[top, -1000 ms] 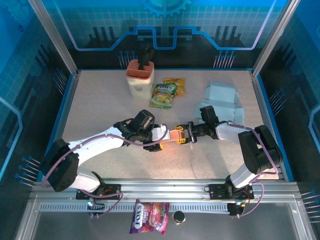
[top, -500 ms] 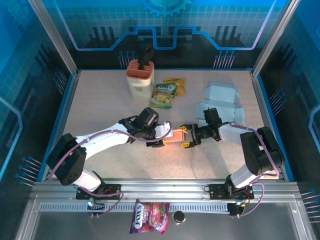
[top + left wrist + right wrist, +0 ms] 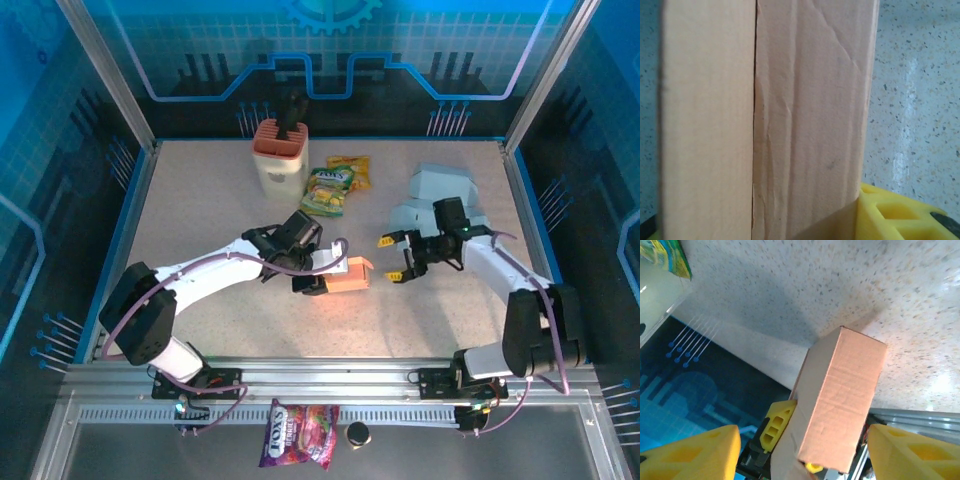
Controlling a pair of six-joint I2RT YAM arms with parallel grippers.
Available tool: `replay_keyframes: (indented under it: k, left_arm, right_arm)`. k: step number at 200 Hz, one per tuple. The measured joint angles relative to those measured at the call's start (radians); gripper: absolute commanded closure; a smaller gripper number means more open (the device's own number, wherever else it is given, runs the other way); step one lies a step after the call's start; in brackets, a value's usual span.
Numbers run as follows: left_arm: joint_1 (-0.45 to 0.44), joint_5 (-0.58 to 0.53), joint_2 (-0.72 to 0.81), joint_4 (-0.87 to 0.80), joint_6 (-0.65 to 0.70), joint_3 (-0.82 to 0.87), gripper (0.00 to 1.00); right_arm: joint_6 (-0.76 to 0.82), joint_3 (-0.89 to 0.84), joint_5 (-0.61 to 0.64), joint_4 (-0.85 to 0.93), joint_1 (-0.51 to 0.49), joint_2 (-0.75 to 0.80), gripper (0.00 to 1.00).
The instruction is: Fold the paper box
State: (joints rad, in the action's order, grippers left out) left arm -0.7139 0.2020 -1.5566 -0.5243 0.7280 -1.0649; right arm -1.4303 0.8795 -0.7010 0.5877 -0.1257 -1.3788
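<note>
Paper box (image 3: 352,277), a salmon-coloured carton, is just right of the middle of the table (image 3: 200,220), and I am gripping it by its left end.

Starting at the left, my left arm is reaching in from the near-left corner towards the centre. Behind it, at the back of the table, an orange-and-white tub (image 3: 278,152) is standing upright with something dark sticking out of its top. Two snack packets (image 3: 330,190) are lying just to its right, one overlapping the other. Closer to me, on the metal rail in front of the table, a purple candy bag (image 3: 298,432) is lying flat.

My left gripper (image 3: 322,278) is clamping the box. Through the left wrist camera the box (image 3: 790,120) is looming close, creased cardboard, with one of my yellow fingers (image 3: 895,217) pressing against its lower right edge. I cannot tell whether it is resting on the table or hanging just above it.

To the right of the box, my right gripper (image 3: 390,259) is hovering near its free end without touching it, fingers spread wide with nothing between them. Through the right wrist camera those yellow fingers (image 3: 695,455) are standing at either side of the view, well apart from the box (image 3: 840,400) ahead of them.

Farther right, towards the back, pale blue boxes (image 3: 440,185) are lying partly under my right arm.
</note>
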Motion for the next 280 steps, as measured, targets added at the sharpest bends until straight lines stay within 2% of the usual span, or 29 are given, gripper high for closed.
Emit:
replay_keyframes:
  k: [29, 51, 64, 86, 112, 132, 165, 193, 280]
  left_arm:
    - [0.0, -0.034, -0.029, -0.08, -0.045, -0.047, 0.53]
    - [0.0, -0.061, -0.041, -0.135, -0.085, -0.066, 0.53]
    - [0.0, -0.075, -0.045, -0.157, -0.106, -0.073, 0.53]
    - [0.0, -0.087, -0.045, -0.175, -0.129, -0.073, 0.52]
    - [0.0, -0.101, -0.045, -0.179, -0.14, -0.073, 0.5]
    - [0.0, -0.102, -0.045, -0.179, -0.149, -0.073, 0.5]
    - [0.0, -0.102, -0.045, -0.179, -0.153, -0.073, 0.5]
    - [0.0, -0.102, -0.045, -0.179, -0.153, -0.073, 0.5]
    - [0.0, -0.102, -0.045, -0.178, -0.154, -0.073, 0.5]
  right_arm:
    - [0.154, 0.09, 0.139, 0.142, -0.007, 0.042, 0.41]
    - [0.272, 0.142, 0.263, 0.212, -0.058, 0.087, 0.47]
    - [0.345, 0.162, 0.329, 0.227, -0.112, 0.111, 0.52]
    - [0.503, 0.17, 0.404, 0.219, -0.231, 0.129, 0.55]
    - [0.718, 0.182, 0.462, 0.2, -0.375, 0.124, 0.54]
    - [0.869, 0.225, 0.467, 0.203, -0.431, 0.092, 0.54]
    - [1.054, 0.282, 0.513, 0.232, -0.455, 0.002, 0.53]
    - [1.15, 0.306, 0.533, 0.266, -0.457, -0.055, 0.57]
    - [1.238, 0.362, 0.536, 0.285, -0.458, -0.141, 0.7]
